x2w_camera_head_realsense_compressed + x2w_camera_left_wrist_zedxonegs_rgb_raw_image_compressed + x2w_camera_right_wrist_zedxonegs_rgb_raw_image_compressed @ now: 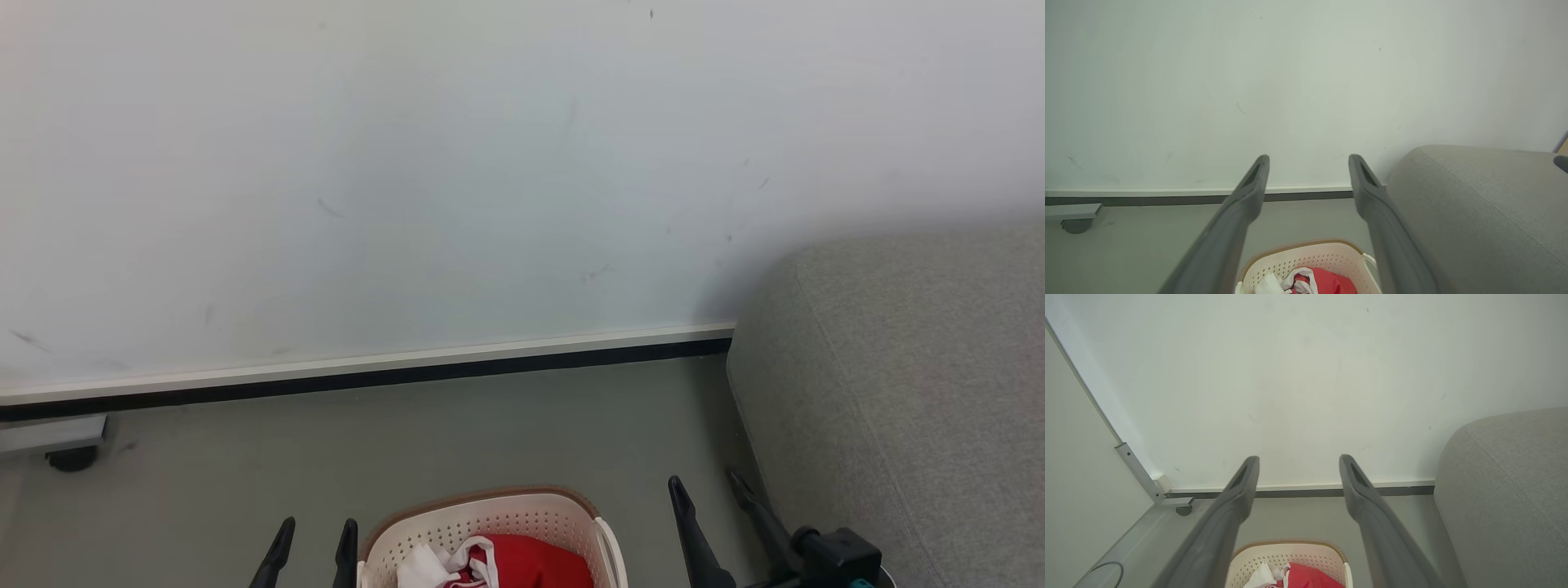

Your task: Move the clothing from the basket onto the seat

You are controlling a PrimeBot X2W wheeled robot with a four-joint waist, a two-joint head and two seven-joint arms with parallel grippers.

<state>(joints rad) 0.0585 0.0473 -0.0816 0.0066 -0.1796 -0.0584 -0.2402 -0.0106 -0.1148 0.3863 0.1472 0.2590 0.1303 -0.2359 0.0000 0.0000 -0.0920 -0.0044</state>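
The cream-white perforated basket [522, 516] with a brown rim stands on the floor at the bottom middle of the head view. Red clothing [531, 559] with white trim lies inside it. The grey seat [906, 384] rises at the right, close beside the basket. My left gripper [316, 529] is open just left of the basket, fingers pointing at the wall. My right gripper [709, 487] is open between the basket and the seat. In the left wrist view the basket [1327, 255], clothing [1331, 281] and seat [1474, 212] lie beyond the open gripper [1309, 160]. The right wrist view shows the same past its open gripper [1298, 460].
A white wall with a pale and dark baseboard [367, 371] runs behind the basket. A caster foot of a metal frame [69, 445] sits at the far left on the grey-green floor. A panel and a cable [1106, 569] border the left side.
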